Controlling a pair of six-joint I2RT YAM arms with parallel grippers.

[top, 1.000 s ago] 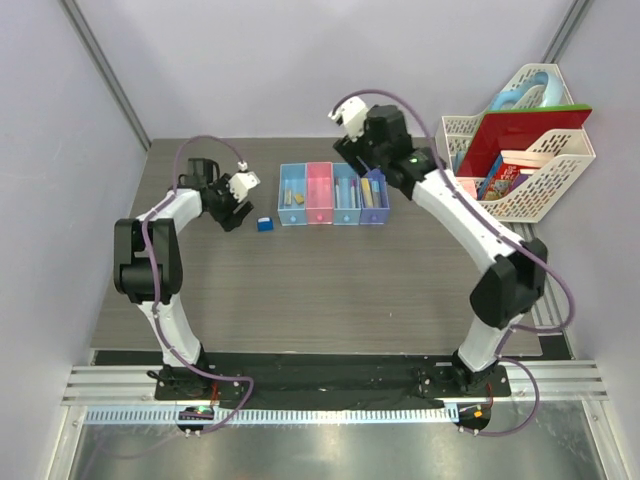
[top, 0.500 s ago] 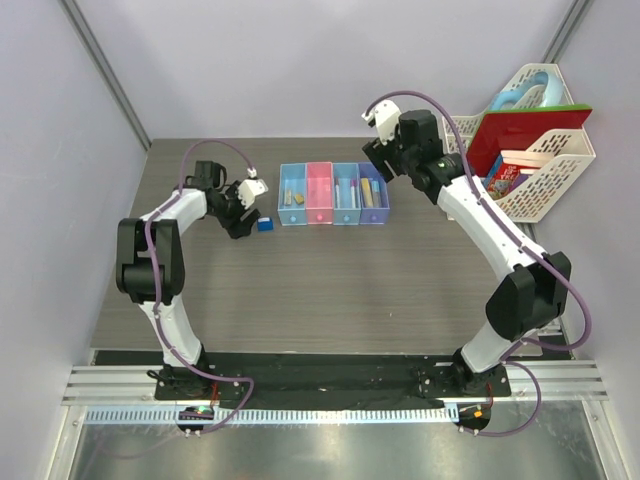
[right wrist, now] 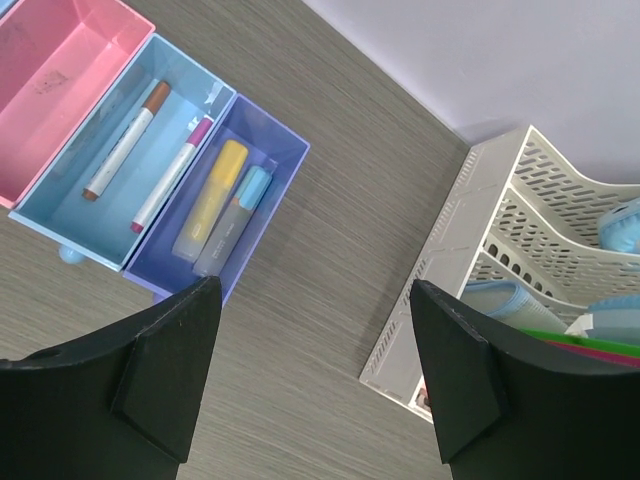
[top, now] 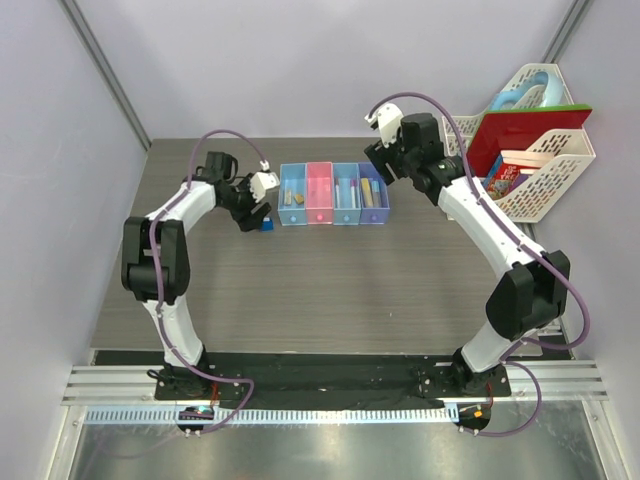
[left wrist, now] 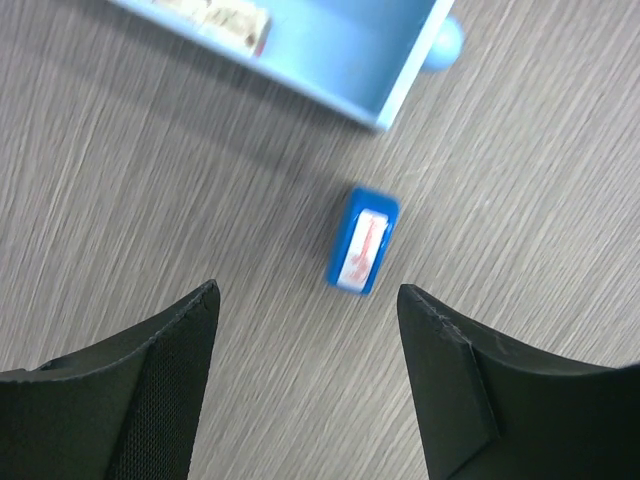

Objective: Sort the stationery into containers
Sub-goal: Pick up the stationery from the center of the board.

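The four joined bins (top: 333, 193) stand at the table's back middle. The left light blue bin (top: 292, 195) holds tan erasers (left wrist: 215, 15). The pink bin (right wrist: 50, 70) looks empty. The second light blue bin (right wrist: 120, 170) holds two thin white pens (right wrist: 125, 140). The purple bin (right wrist: 215, 215) holds the yellow highlighter (right wrist: 208, 200) and the blue-capped marker (right wrist: 235, 215). The tiny blue cube (top: 265, 224) lies on the table left of the bins; it also shows in the left wrist view (left wrist: 362, 241). My left gripper (left wrist: 305, 300) is open, just short of the cube. My right gripper (right wrist: 315, 295) is open and empty, right of the purple bin.
Two white lattice baskets (top: 520, 170) stand at the back right with a red folder (top: 515, 135) and books; the nearer basket's wall (right wrist: 480, 270) shows in the right wrist view. Walls close the table at the back and sides.
My left gripper has moved right towards the blue cube. My right gripper has moved right from over the bins to beside the purple bin.
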